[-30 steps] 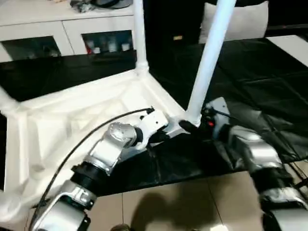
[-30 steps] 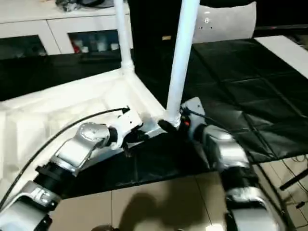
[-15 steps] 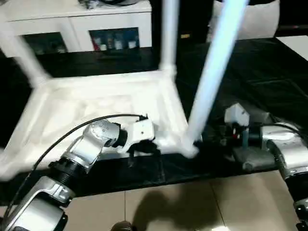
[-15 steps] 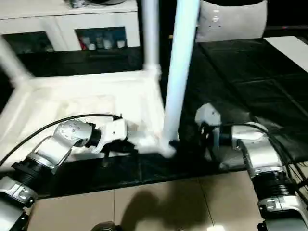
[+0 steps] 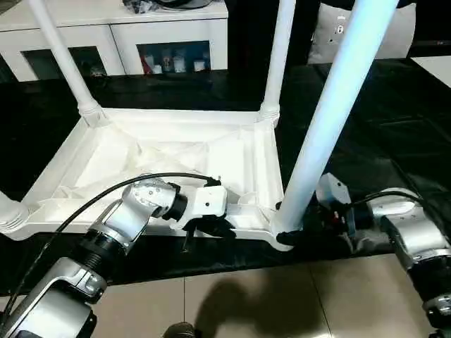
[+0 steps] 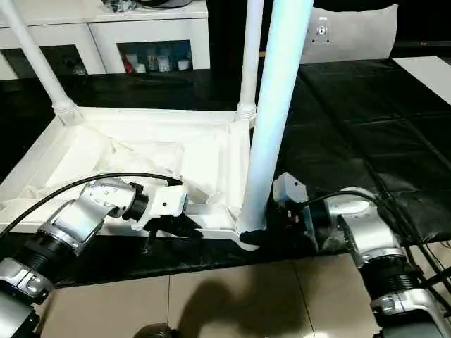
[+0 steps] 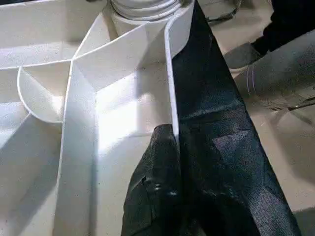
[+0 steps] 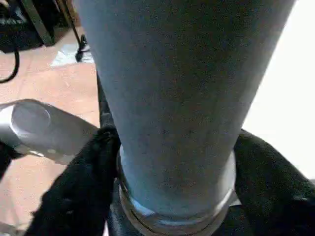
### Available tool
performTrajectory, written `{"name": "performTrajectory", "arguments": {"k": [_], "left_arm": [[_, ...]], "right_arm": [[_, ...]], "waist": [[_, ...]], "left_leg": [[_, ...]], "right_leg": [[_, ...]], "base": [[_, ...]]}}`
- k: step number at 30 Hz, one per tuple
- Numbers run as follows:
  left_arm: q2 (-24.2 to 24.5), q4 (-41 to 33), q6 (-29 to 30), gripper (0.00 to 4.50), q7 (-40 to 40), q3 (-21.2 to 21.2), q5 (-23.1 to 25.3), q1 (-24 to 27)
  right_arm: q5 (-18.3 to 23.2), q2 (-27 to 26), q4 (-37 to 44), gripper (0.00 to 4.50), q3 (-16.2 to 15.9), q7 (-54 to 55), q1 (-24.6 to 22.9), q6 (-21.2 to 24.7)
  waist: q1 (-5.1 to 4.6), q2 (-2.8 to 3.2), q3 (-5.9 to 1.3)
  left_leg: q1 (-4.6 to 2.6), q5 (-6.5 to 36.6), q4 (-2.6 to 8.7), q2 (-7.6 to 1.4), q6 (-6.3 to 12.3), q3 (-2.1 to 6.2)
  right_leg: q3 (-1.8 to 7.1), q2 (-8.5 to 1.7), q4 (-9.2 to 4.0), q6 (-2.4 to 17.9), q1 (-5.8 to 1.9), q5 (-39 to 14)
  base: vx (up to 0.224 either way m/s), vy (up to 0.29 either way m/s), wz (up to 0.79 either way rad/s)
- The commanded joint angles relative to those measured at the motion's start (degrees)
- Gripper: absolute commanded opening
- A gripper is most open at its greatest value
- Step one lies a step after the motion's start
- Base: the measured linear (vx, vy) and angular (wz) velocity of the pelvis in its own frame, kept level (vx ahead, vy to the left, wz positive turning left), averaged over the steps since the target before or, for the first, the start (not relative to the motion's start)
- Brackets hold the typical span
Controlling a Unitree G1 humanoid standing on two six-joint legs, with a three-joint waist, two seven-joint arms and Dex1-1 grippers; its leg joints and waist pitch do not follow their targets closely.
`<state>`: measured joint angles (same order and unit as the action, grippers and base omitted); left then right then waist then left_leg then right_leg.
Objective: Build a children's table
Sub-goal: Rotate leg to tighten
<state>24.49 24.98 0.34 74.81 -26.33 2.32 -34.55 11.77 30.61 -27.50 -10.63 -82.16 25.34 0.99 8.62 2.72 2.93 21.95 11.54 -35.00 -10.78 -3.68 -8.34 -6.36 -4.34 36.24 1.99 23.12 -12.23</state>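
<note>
White children's table (image 5: 176,151) lies upside down on the black work table (image 5: 394,127); left gripper (image 5: 211,227) pinches its near rim, bracing it, right gripper (image 6: 271,224) straddles the near-right leg (image 5: 324,134), probably seating it
</note>
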Motion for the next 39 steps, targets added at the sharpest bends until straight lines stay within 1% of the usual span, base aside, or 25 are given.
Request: {"name": "performTrajectory", "arguments": {"k": [1,2,3,4,8,10,12,13,14,16,18,19,20,21,22,24,25,27,28,30,33,34,35,38,39], "left_arm": [[-0.25,-0.38,-1.8,0.0,1.7,-1.41,0.96,-1.9],[-0.33,-0.34,-1.74,0.0,1.51,-1.35,1.02,-1.81],[-0.43,-0.42,-1.58,0.0,1.2,-1.18,0.96,-1.67],[-0.67,-0.66,-1.07,0.0,0.71,-0.83,0.66,-1.35],[-1.06,-1.11,0.73,0.0,-0.3,-0.25,0.27,-0.89],[-1.91,-2.27,3.52,0.0,-1.99,0.68,-0.51,0.22],[-2.49,-3.09,5.73,0.0,-3.39,1.21,-0.69,0.79],[-3.19,-3.87,8.29,0.0,-4.94,1.76,-0.86,1.15],[-4.14,-4.76,11.11,0.0,-7.04,2.46,-0.98,1.53],[-5.57,-5.81,14.56,0.0,-10.15,3.38,-0.93,1.88],[-8.68,-6.74,19.38,0.0,-16.96,4.96,0.31,2.0],[-11.14,-7.27,22.81,0.0,-21.42,5.98,1.13,1.86],[-12.01,-7.36,23.81,0.0,-22.7,6.29,1.26,1.77],[-13.95,-7.7,26.13,0.0,-25.43,7.02,1.49,1.59],[-13.95,-7.7,26.13,0.0,-25.43,7.02,1.49,1.59],[-15.78,-8.57,27.37,0.0,-27.78,7.17,1.98,1.57],[-16.22,-8.77,27.39,0.0,-28.13,7.19,1.93,1.52],[-16.53,-9.17,27.34,0.0,-28.35,6.79,2.06,1.47],[-16.28,-9.08,26.69,0.0,-28.3,6.42,2.41,1.43],[-15.55,-8.84,25.08,0.0,-28.24,5.91,3.72,1.46],[-13.96,-8.29,23.45,0.0,-27.52,5.75,4.45,1.53],[-13.03,-8.1,22.73,0.0,-26.89,5.65,4.6,1.5],[-11.78,-7.89,22.05,0.0,-26.03,5.41,4.49,1.56],[-11.12,-7.83,21.68,0.0,-25.63,5.29,4.39,1.6],[-10.32,-7.57,21.08,0.0,-24.68,5.17,4.28,1.57]], "right_arm": [[0.94,-0.14,-0.88,3.17,-0.52,-2.04,0.72,0.61],[1.24,-0.37,-1.13,2.94,-0.41,-2.32,0.67,0.92],[1.7,-0.61,-1.21,2.88,-0.23,-2.53,0.52,1.56],[2.47,-0.89,-1.19,2.88,0.03,-2.88,0.19,2.42],[3.58,-1.33,-1.0,2.74,0.28,-3.57,-0.16,3.76],[4.85,-2.01,0.41,2.74,0.9,-2.79,-1.22,5.75],[4.58,-2.41,1.37,2.74,0.86,-1.07,-1.83,6.37],[4.1,-3.02,2.2,2.73,0.93,1.24,-2.25,6.77],[3.42,-4.11,2.64,2.73,1.14,5.09,-2.27,9.02],[1.69,-6.2,2.11,2.73,1.64,12.09,-1.42,12.39],[-0.68,-10.88,-0.39,2.73,3.85,24.83,0.95,14.89],[-1.48,-13.81,-1.53,2.73,5.34,31.67,2.44,16.73],[-1.64,-14.75,-1.8,2.73,5.71,33.59,2.91,17.44],[-2.09,-16.95,-2.19,2.73,6.53,37.83,3.92,19.17],[-2.09,-16.95,-2.19,2.73,6.53,37.83,3.92,19.17],[-1.94,-19.3,-3.27,2.73,7.84,42.43,4.86,19.53],[-1.55,-19.61,-3.65,3.29,8.04,42.38,5.04,18.39],[-1.8,-19.74,-3.74,3.43,8.07,42.64,5.12,16.99],[-1.8,-19.63,-3.64,3.49,8.2,42.52,5.04,16.73],[-2.69,-19.08,-3.08,3.78,8.32,41.97,4.64,15.85],[-3.11,-17.1,-2.11,3.97,8.39,39.53,3.76,14.38],[-2.87,-15.99,-1.54,4.09,8.6,38.13,3.35,14.0],[-2.65,-14.64,-0.45,4.23,8.6,36.65,2.66,13.34],[-2.53,-14.0,-0.01,4.43,8.56,36.11,2.35,12.99],[-2.17,-12.92,0.38,4.47,8.61,34.49,2.0,12.27]], "waist": [[-0.08,-1.08,-4.58],[-0.05,-1.1,-4.58],[0.05,-0.95,-4.56],[0.12,-1.12,-4.59],[0.28,-0.93,-4.52],[0.45,-1.0,-4.46],[0.56,-0.97,-4.5],[0.5,-1.02,-4.43],[0.52,-1.0,-4.41],[0.29,-1.13,-4.11],[-0.78,-1.26,-3.71],[-1.72,-1.29,-3.37],[-2.2,-1.62,-3.4],[-2.7,-1.54,-3.45],[-3.16,-1.34,-3.46],[-3.45,-1.42,-3.64],[-3.41,-1.59,-3.72],[-3.18,-1.53,-3.81],[-3.12,-1.65,-3.76],[-3.04,-1.44,-3.77],[-3.08,-1.18,-3.86],[-3.14,-1.29,-3.93],[-3.07,-0.94,-3.86],[-3.07,-1.08,-3.86],[-3.05,-1.12,-3.79]], "left_leg": [[-0.29,-0.21,2.96,-2.83,8.79,0.16],[-0.27,-0.34,2.94,-2.82,8.91,0.14],[-0.27,-0.38,2.92,-2.84,9.03,0.14],[-0.32,-0.57,2.91,-2.87,9.09,0.13],[-0.31,-0.27,2.87,-2.87,8.85,0.1],[-0.29,0.62,2.94,-2.87,8.18,0.04],[-0.33,0.32,2.99,-3.01,7.87,0.14],[-0.35,0.31,3.0,-2.98,7.81,0.08],[-0.46,0.14,3.07,-3.05,7.55,0.13],[-0.34,1.96,3.21,-2.64,6.21,0.03],[-0.26,3.48,3.77,-2.59,3.82,0.11],[-0.32,5.99,4.1,-2.3,2.18,0.13],[-0.4,6.63,4.09,-2.15,1.45,0.07],[-0.52,6.75,4.09,-2.05,0.96,0.03],[-0.59,6.76,4.11,-1.95,1.12,-0.04],[-0.46,5.79,3.98,-1.88,1.94,-0.19],[-0.49,5.04,3.85,-1.81,2.57,-0.3],[-0.51,4.27,3.71,-1.73,3.49,-0.47],[-0.42,3.97,3.7,-1.68,3.87,-0.51],[-0.37,2.83,3.79,-1.84,4.67,-0.36],[-0.33,1.92,3.73,-2.02,5.47,-0.28],[-0.32,1.54,3.67,-2.01,5.94,-0.31],[-0.33,1.58,3.65,-2.02,6.26,-0.24],[-0.28,1.66,3.62,-2.03,6.79,-0.3],[-0.37,2.34,3.65,-2.04,6.73,-0.34]], "right_leg": [[3.49,-4.67,-3.28,14.0,-3.9,1.99],[3.48,-4.67,-3.26,13.98,-3.89,2.01],[3.47,-4.74,-3.34,13.85,-3.83,1.56],[3.5,-4.7,-3.28,13.75,-3.86,1.4],[3.5,-4.71,-3.36,13.56,-3.73,0.29],[3.53,-4.8,-3.62,13.09,-3.81,-1.44],[3.58,-4.74,-3.5,12.82,-3.76,-1.46],[3.59,-4.66,-3.52,12.82,-3.62,-1.63],[3.62,-4.66,-3.52,12.83,-3.64,-1.71],[3.6,-4.75,-4.23,11.76,-3.64,-6.58],[3.58,-4.6,-4.49,10.73,-3.7,-10.5],[3.44,-4.62,-5.11,9.36,-3.8,-15.35],[3.42,-4.65,-5.28,8.7,-3.94,-17.16],[3.55,-4.68,-5.49,7.87,-3.95,-18.7],[3.64,-4.59,-5.76,7.84,-3.83,-18.45],[3.83,-4.45,-5.65,7.86,-3.9,-16.13],[3.86,-4.44,-5.64,8.26,-3.8,-14.3],[3.89,-4.39,-5.53,8.77,-3.77,-12.5],[3.92,-4.34,-5.51,8.72,-3.79,-11.88],[3.82,-4.19,-5.26,9.11,-3.77,-9.43],[3.84,-4.22,-4.78,10.29,-3.82,-5.17],[3.87,-4.19,-4.62,10.83,-3.88,-3.48],[3.82,-4.19,-4.55,11.17,-3.87,-2.93],[3.86,-4.23,-4.5,11.69,-3.94,-1.96],[3.79,-4.29,-4.68,11.84,-3.91,-2.97]], "base": [[0.0,0.0,0.0],[0.0,0.0,0.0],[0.0,0.0,0.0],[0.0,0.0,0.0],[0.0,0.0,0.0],[0.0,0.0,0.0],[0.0,0.0,0.0],[0.0,0.0,0.0],[0.0,0.0,0.0],[0.0,0.0,0.0],[0.0,0.0,0.0],[0.0,0.0,0.0],[0.0,0.0,0.0],[0.0,0.0,0.0],[0.0,0.0,0.0],[0.0,0.0,0.0],[0.0,0.0,0.0],[0.0,0.0,0.0],[0.0,0.0,0.0],[0.0,0.0,0.0],[0.0,0.0,0.0],[0.0,0.0,0.0],[0.0,0.0,0.0],[0.0,0.0,0.0],[0.0,0.0,0.0]]}}
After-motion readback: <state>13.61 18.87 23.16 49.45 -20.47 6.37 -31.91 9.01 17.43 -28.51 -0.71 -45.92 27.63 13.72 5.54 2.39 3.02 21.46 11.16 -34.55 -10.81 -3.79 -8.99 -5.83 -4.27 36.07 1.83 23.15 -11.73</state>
